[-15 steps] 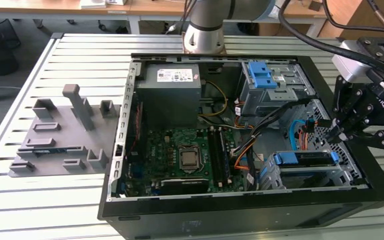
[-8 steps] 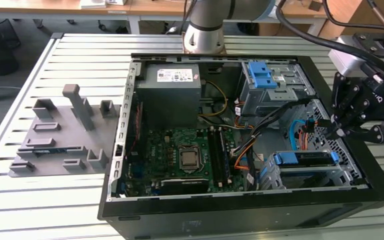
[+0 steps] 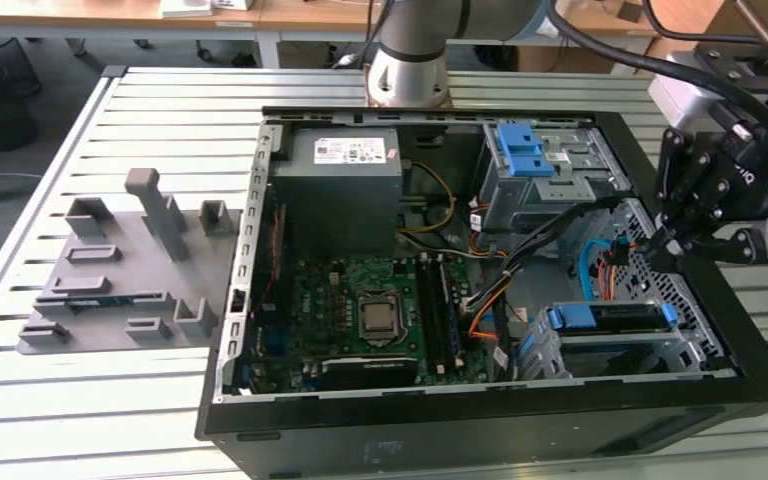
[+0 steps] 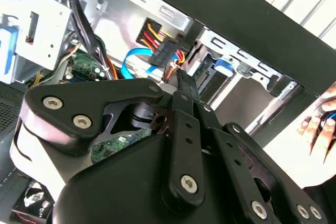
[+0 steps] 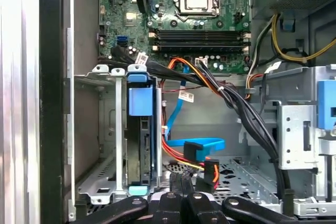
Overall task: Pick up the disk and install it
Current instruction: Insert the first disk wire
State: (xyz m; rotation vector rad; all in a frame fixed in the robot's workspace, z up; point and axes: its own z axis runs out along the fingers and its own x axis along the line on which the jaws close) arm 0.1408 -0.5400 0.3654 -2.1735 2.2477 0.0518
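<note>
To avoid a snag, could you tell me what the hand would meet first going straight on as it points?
Probably the cable bundle just ahead of the hand, red, yellow and blue leads; the perforated case floor lies behind, though depth is unclear.

You've got a slatted metal table [image 3: 117, 400] carrying two things. The open black PC case [image 3: 491, 425] lies on its side toward the exterior view's right, and a grey slotted fixture [image 3: 111, 285] sits just beside it on the exterior view's left. The arm's base [image 3: 407, 85] stands at the far edge.
</note>
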